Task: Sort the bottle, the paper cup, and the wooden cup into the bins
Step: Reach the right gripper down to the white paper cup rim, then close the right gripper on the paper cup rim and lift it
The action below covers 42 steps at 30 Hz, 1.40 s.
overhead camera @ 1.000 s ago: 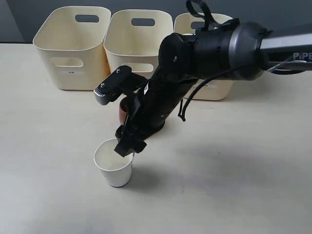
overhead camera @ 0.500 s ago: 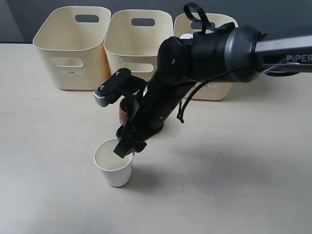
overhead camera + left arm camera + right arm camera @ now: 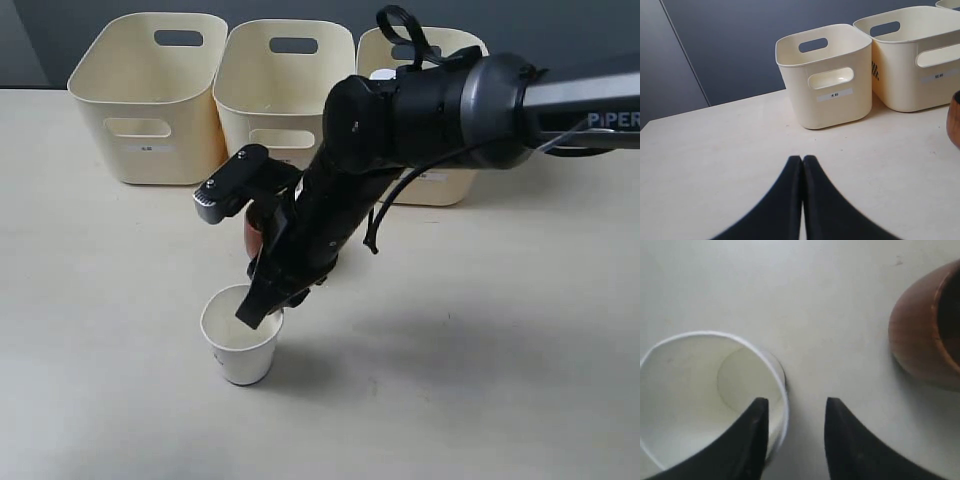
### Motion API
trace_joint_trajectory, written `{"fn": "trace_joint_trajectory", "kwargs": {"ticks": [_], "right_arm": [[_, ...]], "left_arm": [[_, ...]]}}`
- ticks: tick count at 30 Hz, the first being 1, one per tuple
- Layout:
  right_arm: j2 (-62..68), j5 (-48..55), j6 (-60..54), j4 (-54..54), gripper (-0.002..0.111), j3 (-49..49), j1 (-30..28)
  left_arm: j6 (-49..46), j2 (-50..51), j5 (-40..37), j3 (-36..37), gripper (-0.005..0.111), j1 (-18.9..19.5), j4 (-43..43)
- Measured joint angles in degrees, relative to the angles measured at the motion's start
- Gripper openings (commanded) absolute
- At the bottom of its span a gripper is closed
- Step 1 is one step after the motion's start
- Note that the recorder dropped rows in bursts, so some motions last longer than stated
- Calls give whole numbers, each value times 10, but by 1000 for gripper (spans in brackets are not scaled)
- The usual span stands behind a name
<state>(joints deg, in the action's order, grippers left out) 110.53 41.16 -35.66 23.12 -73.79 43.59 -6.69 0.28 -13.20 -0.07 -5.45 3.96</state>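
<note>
Underneath everything, the broad pale table (image 3: 520, 400). Along its far edge, three cream bins (image 3: 120, 110) in a row, side by side, open at the top, small labels in front. Reaching in from the right and sloping down over the middle, the bulky black right arm (image 3: 430, 100). At its tip, the right gripper (image 3: 796, 407), part open, straddling the wall of the paper cup (image 3: 238, 352): one finger inside against the wall, the other outside and just clear of it, nothing clenched yet. Paper cup upright near the front of the table, well apart from the bins. Step in hand, by the look of it: pinching that wall for the lift. To do it well, close gently and only enough to hold, thin paper being likely to buckle. Keep the fingers well down past the rolled rim, lift straight up before swinging toward a bin, and clear the bin's rim before letting go. Just beside the gripper, partly behind the arm, the wooden cup (image 3: 250, 232), not touching the paper cup but likely to be knocked by any sideways sweep of the wrist. In the right-hand bin, apparently the bottle (image 3: 381, 73), little showing beyond a white top, the rest hidden by the arm. Left gripper (image 3: 802, 162) clenched on nothing, fingers pressed together, facing the bins, absent from the exterior view.
</note>
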Motion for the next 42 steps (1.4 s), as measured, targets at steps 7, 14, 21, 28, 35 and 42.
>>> {"fn": "trace_joint_trajectory", "kwargs": {"ticks": [7, 14, 21, 28, 35, 42], "right_arm": [[0, 4, -14, 1, -1, 0, 0], [0, 6, -20, 5, -1, 0, 0], [0, 6, -27, 14, -1, 0, 0], [0, 6, -33, 14, -1, 0, 0], [0, 6, -44, 16, -1, 0, 0], [0, 6, -60, 26, -1, 0, 0]], "left_arm": [[0, 0, 0, 0, 0, 0, 0], [0, 0, 0, 0, 0, 0, 0], [0, 0, 0, 0, 0, 0, 0], [0, 0, 0, 0, 0, 0, 0], [0, 0, 0, 0, 0, 0, 0], [0, 0, 0, 0, 0, 0, 0]]}}
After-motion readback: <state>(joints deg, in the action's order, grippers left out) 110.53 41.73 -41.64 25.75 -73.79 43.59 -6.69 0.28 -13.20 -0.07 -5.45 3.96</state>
